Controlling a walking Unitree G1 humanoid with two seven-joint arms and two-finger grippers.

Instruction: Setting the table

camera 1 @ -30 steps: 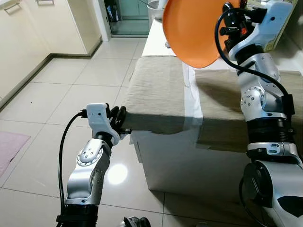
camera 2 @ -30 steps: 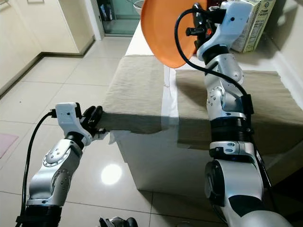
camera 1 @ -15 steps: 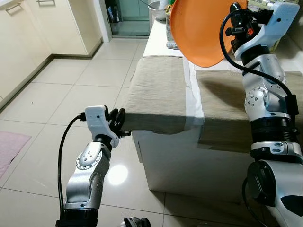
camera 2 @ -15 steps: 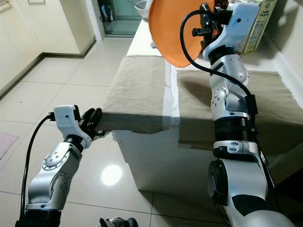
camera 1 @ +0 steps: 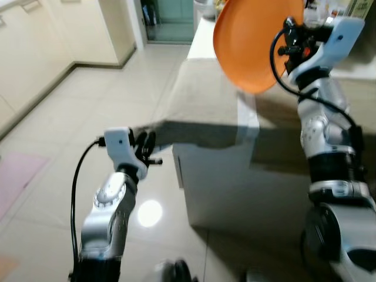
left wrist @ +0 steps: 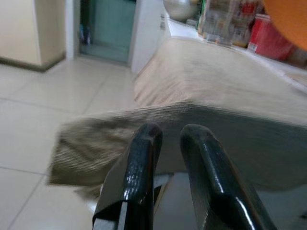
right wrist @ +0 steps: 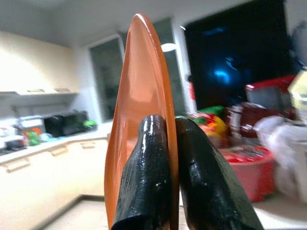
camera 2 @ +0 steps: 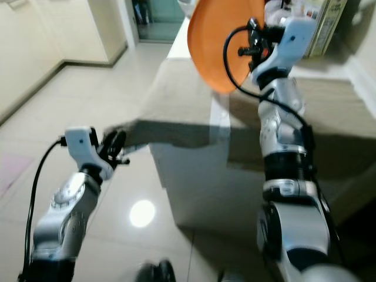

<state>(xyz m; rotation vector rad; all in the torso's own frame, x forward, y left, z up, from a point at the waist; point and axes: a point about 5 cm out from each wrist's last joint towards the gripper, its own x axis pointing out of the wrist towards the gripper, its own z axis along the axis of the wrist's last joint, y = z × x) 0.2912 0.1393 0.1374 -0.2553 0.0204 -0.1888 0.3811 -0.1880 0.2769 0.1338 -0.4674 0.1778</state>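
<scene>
Plate point(camera 1: 254, 44), orange, stays pinched at its rim by the right gripper point(right wrist: 165, 158), held on edge high above the table point(camera 1: 217, 167). The view has tilted and blurred, so the robot is moving. The left gripper point(left wrist: 165, 139), fingers nearly together, hovers at the beige cloth point(camera 1: 202, 111) corner hanging off the table; pale tiled floor point(camera 1: 88, 100) lies beside it.

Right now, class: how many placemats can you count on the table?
2: the left placemat, its near corner by the left gripper, and the right placemat behind the right arm. Others may be hidden.

Cloth point(camera 1: 202, 111) on table point(camera 1: 235, 188)
</scene>
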